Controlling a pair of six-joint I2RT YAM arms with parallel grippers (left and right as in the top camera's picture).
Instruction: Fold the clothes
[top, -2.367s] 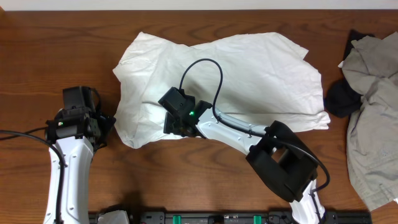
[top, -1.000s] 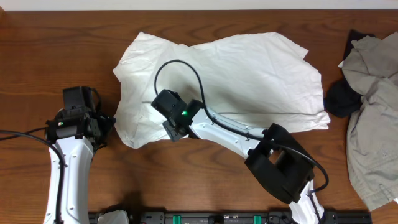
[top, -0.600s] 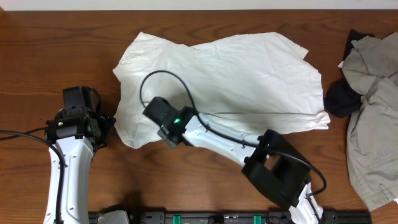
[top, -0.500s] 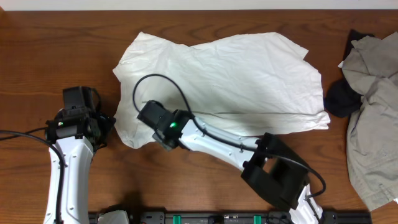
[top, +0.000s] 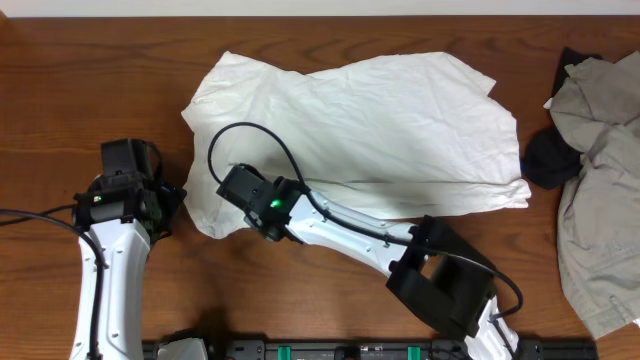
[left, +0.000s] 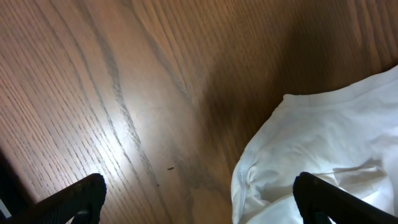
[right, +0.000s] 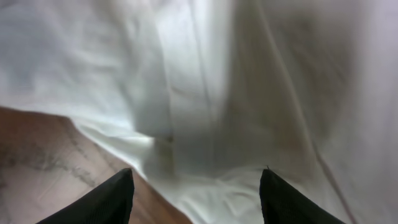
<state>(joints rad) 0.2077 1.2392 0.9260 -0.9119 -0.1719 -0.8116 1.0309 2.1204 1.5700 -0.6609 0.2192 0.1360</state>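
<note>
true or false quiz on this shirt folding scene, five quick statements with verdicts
1. The white shirt lies spread on the table. True.
2. The left gripper is holding the shirt. False: it is open and grips nothing, over the wood at the shirt's edge.
3. The right gripper is over the shirt's near left edge, fingers apart. True.
4. A pile of grey clothes lies at the table's left end. False: the grey clothes are at the right end.
5. Black lettering shows on the shirt. False: only plain white cloth is visible.
</note>
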